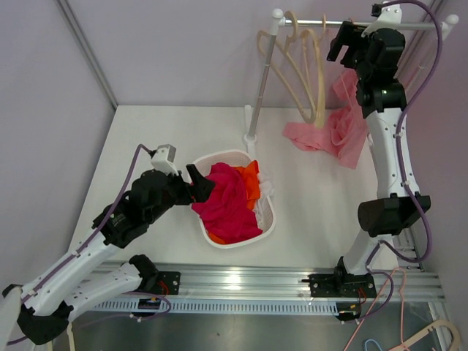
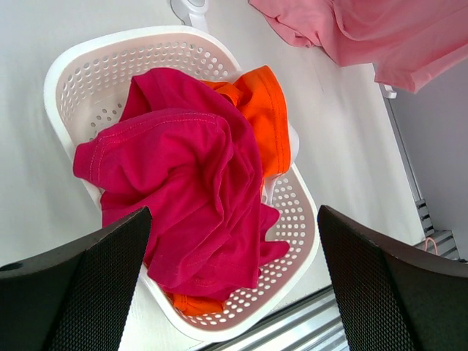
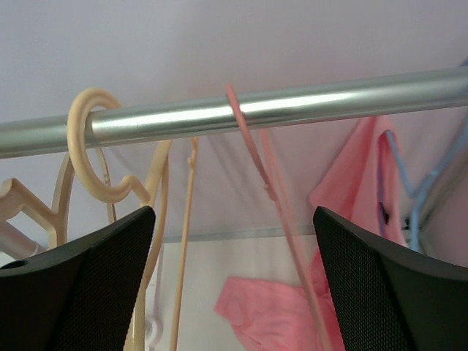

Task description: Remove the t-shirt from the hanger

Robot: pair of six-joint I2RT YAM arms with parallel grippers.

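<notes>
Hanging down from up by the rail, the pink t-shirt (image 1: 344, 128) was on the far right side of the table (image 1: 146, 139). Its bottom part lay in a heap on the white top. I saw a thin pink hanger (image 3: 252, 146) hooked over the silver rail (image 3: 307, 102). It ran down toward the pink cloth, but I could not tell how much of the shirt sat on it. A blue hanger (image 3: 420, 183) showed just beside the cloth. Some cream hangers (image 1: 303, 69) hung on the same rail, to the left of the shirt.

My right gripper (image 3: 232, 234) was up high, just under the rail. Its two fingers were spread wide with nothing held between them.

My left gripper (image 2: 234, 227) was well apart from all that, over a white basket (image 2: 55, 73) near the middle of the table. Its fingers were wide apart too and held nothing. Inside the basket lay a dark pink shirt (image 2: 183, 183) on top of an orange shirt (image 2: 263, 110).
</notes>
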